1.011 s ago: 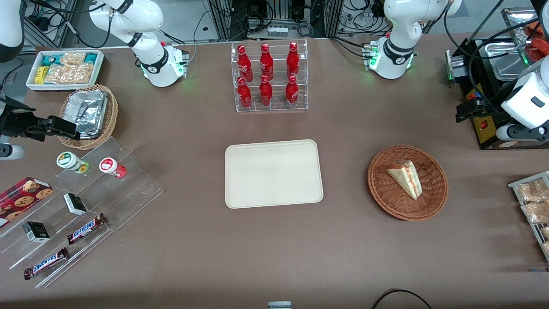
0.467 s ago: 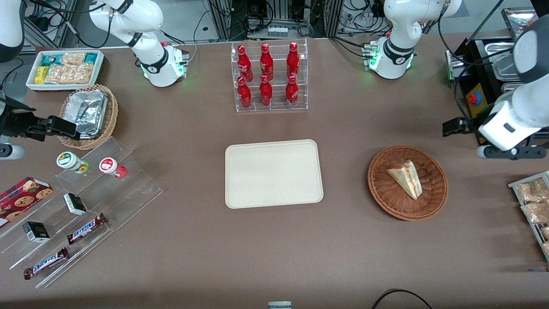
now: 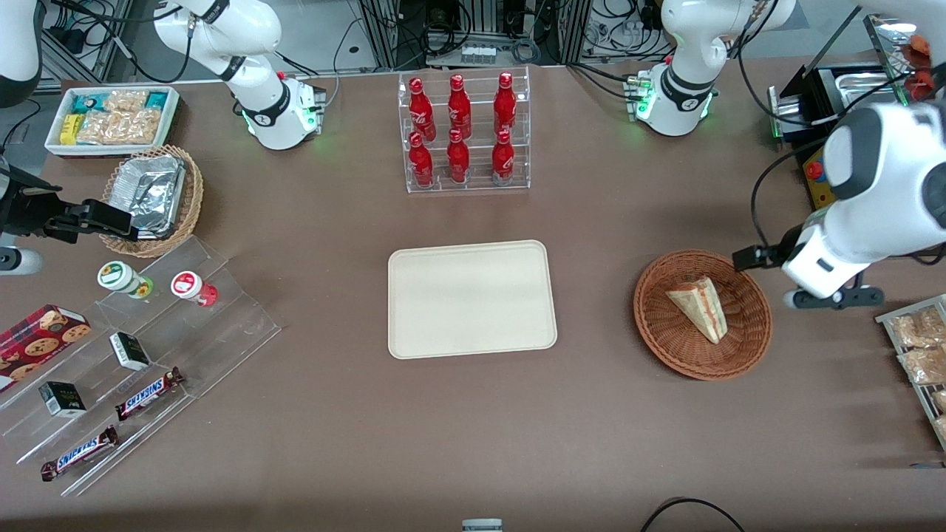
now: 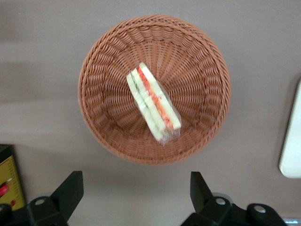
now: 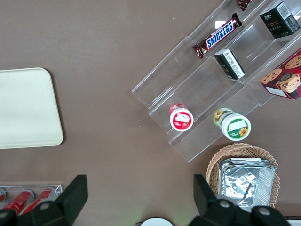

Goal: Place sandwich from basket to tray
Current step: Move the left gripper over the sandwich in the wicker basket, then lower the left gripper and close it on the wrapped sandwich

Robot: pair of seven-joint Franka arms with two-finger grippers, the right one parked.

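Hovering with fingers spread wide and empty, gripper (image 4: 134, 200) above the table beside the basket (image 3: 746, 347); sandwich (image 3: 698, 307) lay inside it, well apart from the tray (image 3: 414, 325).

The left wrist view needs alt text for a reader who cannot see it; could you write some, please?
A wrapped sandwich lies in a round wicker basket on a brown table. The gripper hangs above, beside the basket, jaws open and empty.
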